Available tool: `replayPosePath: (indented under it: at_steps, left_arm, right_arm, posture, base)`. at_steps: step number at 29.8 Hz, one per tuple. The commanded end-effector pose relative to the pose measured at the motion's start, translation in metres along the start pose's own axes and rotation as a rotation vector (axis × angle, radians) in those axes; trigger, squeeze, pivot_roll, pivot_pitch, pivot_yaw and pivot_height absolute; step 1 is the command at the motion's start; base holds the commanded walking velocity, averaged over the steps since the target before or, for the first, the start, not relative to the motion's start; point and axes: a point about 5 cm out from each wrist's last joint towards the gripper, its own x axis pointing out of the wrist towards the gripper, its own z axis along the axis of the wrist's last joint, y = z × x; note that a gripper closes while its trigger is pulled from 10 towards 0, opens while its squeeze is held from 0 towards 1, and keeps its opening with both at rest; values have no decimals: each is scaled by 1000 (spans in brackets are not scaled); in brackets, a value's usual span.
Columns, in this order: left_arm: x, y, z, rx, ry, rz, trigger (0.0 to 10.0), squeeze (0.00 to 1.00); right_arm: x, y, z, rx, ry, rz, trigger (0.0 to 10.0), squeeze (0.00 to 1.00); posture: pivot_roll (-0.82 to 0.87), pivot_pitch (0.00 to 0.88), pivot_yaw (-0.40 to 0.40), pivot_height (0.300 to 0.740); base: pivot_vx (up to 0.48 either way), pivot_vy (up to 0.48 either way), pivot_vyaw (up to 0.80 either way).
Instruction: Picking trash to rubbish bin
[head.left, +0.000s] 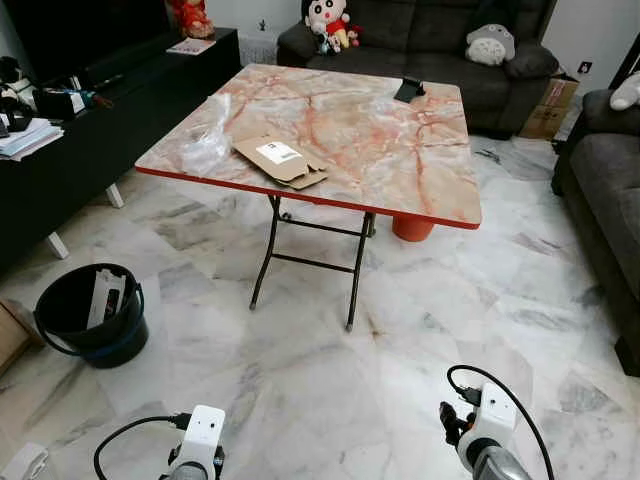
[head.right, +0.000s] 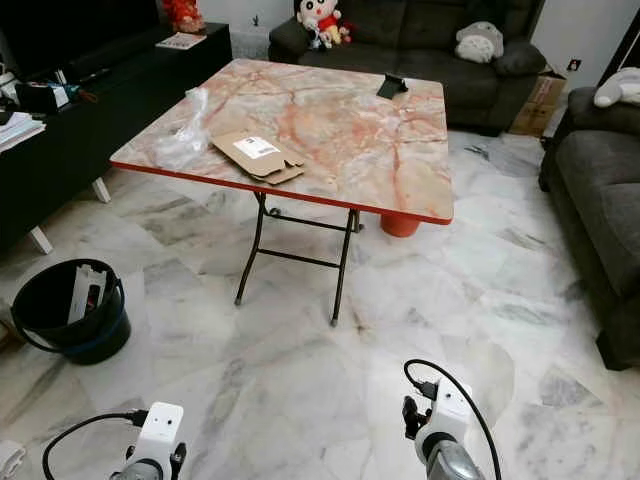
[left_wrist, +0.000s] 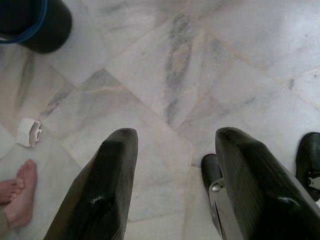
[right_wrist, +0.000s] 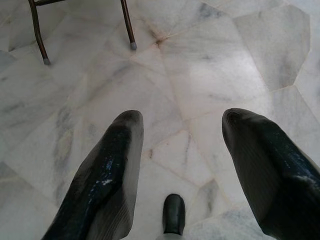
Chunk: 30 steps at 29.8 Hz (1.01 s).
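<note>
Nearest, bottom edge of the head views: both arms hang low over the floor, not working. Left claw (left_wrist: 170, 190) w/ fingers spread apart, nothing between them, marble floor (head.left: 330, 400) beneath; a person's bare foot (left_wrist: 17, 192) at lower left of that wrist view, a small white object (left_wrist: 28, 132) just above it. Right claw (right_wrist: 182, 175) likewise spread wide and empty, table legs at the top of its view. Mid-left of the left eye view: black rubbish bin (head.left: 88, 315) w/ blue rim on the floor, already holding white card/paper. Center: folding tabletop (head.left: 400, 170), pink-orange marble pattern, red edge, thin metal legs. Trash on it, near the front-left edge: flattened cardboard box (head.left: 280, 160) w/ white label, and a crumpled clear plastic bag (head.left: 207, 140) just left of it, touching or nearly so; can't tell. Small dark object (head.left: 408, 90) at the far edge. Risks, imo: bag is see-through and limp, so a claw may close on air or drag it off the edge; flat card sits flush, hard to get a finger under, may slide instead of lift; light folding table could shift if bumped; polished floor + a bare foot nearby means careful stepping. An orange pot-like item (head.left: 412, 229) sits behind the legs. Far: dark sofa (head.left: 440, 40) w/ plush toys, black low cabinet (head.left: 100, 120) at left, another sofa at right.
</note>
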Motion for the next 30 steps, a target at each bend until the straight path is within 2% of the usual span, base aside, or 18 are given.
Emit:
replayPosePath:
  at_steps: [1, 30]
  left_arm:
    - [0, 0, 0, -1, 2, -1, 10000, 0]
    - [1, 4, 2, 9, -3, 1, 10000, 0]
  right_arm:
    - [1, -1, 4, 5, -13, -1, 10000, 0]
    - [0, 2, -2, 21, 0, -15, 10000, 0]
  posture:
    - [204, 0, -91, 740]
    - [205, 0, -68, 740]
  base:
    - [0, 0, 0]
    - [0, 0, 0]
